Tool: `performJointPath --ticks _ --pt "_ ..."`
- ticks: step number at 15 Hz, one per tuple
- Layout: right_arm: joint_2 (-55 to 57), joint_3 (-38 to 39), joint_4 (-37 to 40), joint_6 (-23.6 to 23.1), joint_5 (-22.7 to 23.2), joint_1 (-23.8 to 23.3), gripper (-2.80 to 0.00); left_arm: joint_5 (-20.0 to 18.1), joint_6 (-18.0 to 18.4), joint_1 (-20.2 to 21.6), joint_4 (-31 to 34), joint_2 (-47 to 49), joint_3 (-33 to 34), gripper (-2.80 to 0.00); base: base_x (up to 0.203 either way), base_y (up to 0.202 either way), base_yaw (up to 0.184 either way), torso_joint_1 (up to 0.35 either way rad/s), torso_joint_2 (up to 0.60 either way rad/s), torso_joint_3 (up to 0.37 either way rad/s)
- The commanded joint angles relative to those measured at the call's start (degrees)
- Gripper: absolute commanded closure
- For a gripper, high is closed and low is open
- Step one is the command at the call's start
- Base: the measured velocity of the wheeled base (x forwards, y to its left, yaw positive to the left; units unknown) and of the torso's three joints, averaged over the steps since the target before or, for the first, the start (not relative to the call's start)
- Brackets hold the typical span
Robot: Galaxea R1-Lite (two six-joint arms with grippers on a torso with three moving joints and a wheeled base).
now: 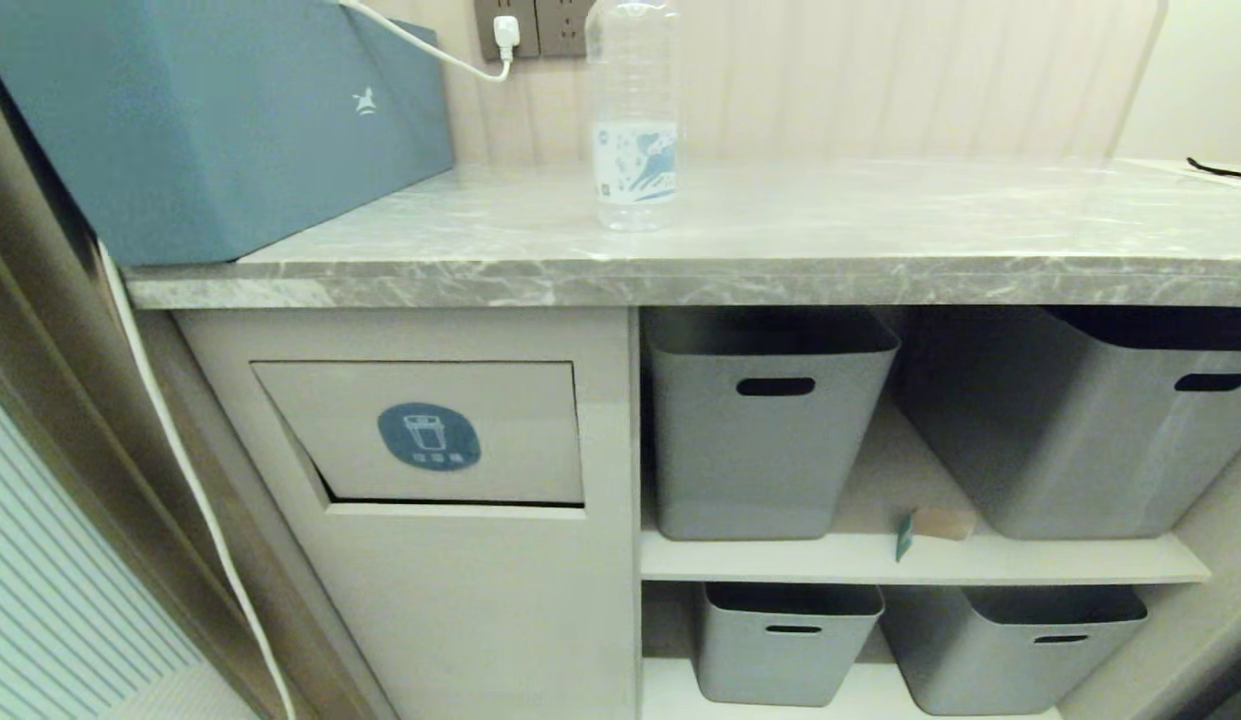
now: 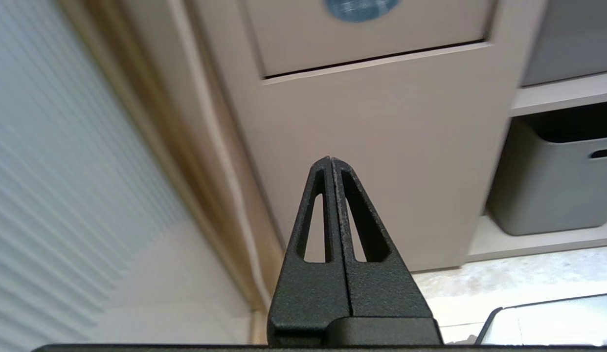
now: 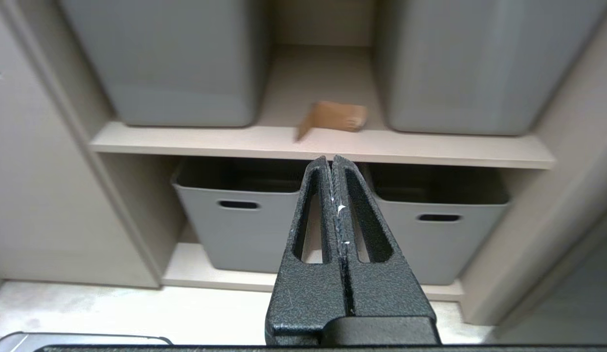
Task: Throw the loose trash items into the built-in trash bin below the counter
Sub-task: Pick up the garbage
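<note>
Grey marble-veined counter (image 1: 880, 225) over beige cabinetry, both arms parked low and out of the head view. Left gripper (image 2: 331, 159) fingers pressed fully together, holding nothing, tips in front of the beige cabinet face below the flap, touching nothing. Right gripper (image 3: 331, 158) also fully closed, empty, hanging in front of the open shelves, clear of everything. Built-in trash bin (image 1: 420, 432) sits under the counter's left part, flap with round blue sticker, dark gap along its lower edge. Clear plastic water bottle (image 1: 634, 120) stands upright on the counter, near the front edge, above the divide between bin and shelves; contents can't be judged. Small tan folded scrap (image 1: 938, 524) lies on the upper shelf (image 1: 920, 565) near its front edge, between the two upper grey tubs (image 1: 765, 430); two more grey tubs on the lower shelf, insides dark, contents not visible. Large blue box (image 1: 210, 120) on the counter's left end; white cable (image 1: 420, 45) plugged into wall socket (image 1: 535, 25). Black strap (image 1: 1223, 170) at far right of the counter.
</note>
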Motion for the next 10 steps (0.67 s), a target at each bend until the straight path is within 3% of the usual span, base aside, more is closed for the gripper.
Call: performJointPath --ticks 1,10 --pt "-0.04 0.00 -0.01 -0.04 0.04 0.10 0.00 -0.01 0.05 -0.01 0.02 -0.05 0.00 0.00 0.000 -0.196 0.007 -0.001 0.01 0.004" --pt "-0.04 0.00 -0.01 -0.04 0.04 0.02 0.00 0.17 -0.47 -0.01 0.03 -0.09 0.00 0.00 0.000 -0.196 0.000 0.002 0.00 0.002"
